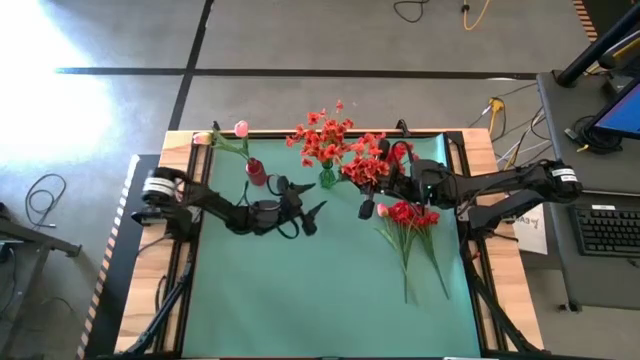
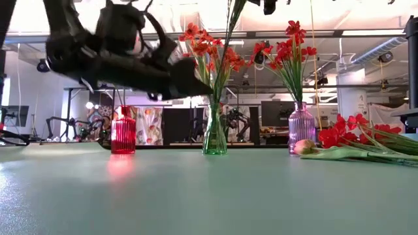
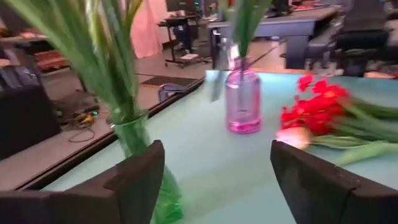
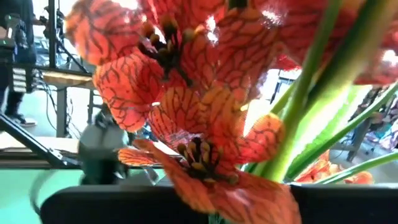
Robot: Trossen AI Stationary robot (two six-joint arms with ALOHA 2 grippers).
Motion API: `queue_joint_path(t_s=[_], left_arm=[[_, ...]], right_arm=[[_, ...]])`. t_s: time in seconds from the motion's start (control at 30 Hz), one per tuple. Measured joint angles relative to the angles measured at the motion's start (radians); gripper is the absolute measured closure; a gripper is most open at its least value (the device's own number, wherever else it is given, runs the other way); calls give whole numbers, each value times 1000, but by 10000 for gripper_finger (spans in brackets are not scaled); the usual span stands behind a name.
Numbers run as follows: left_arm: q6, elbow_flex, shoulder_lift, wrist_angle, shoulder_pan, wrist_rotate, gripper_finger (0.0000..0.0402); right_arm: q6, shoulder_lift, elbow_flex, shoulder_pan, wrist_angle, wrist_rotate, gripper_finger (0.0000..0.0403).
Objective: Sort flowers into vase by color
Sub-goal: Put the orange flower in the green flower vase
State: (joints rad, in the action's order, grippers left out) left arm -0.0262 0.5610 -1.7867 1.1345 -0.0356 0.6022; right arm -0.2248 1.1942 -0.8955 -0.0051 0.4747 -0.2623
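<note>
Three vases stand in a row near the table's far edge. The red vase (image 1: 256,172) holds pink buds (image 1: 240,128). The green vase (image 2: 214,134) holds orange-red flowers (image 1: 325,135). The pink-purple vase (image 2: 301,127) holds red flowers (image 2: 290,49). More red flowers and one pink bud (image 2: 304,146) lie flat on the mat at the right (image 1: 412,222). My left gripper (image 3: 214,180) is open and level, low over the mat, near the green vase and touching nothing. My right gripper (image 1: 380,190) is high among the blossoms, with orange-red blossoms (image 4: 186,106) right in front of its camera. My left gripper touches nothing. My right gripper is shut among the blossoms and stems. Whether it touches or holds a stem cannot be told, because the flowers fill its wrist view and hide the fingertips.
The green mat (image 1: 300,290) has open room toward the table's near edge. The loose flowers' stems (image 1: 425,265) reach toward the near right. Beyond the table stand desks, a keyboard (image 1: 610,230) and cables on the floor.
</note>
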Motion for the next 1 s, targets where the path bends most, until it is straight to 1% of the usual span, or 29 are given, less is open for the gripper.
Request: queue_joint_path(t_s=[0.17,0.3,0.57,0.77,1.0], left_arm=[[-36,2,-135,253,74,0,105],[-33,6,-213,373,115,0,104],[-33,72,-277,377,135,-40,103],[-37,115,-315,359,163,-35,103],[-38,128,-329,354,197,-35,103]], right_arm=[[15,0,0,0,-8,0,390],[-4,-1,0,-4,-7,0,390],[-22,-1,0,-26,-8,-27,390],[-37,-1,0,-49,2,-27,390],[-37,0,0,-81,3,-27,390]])
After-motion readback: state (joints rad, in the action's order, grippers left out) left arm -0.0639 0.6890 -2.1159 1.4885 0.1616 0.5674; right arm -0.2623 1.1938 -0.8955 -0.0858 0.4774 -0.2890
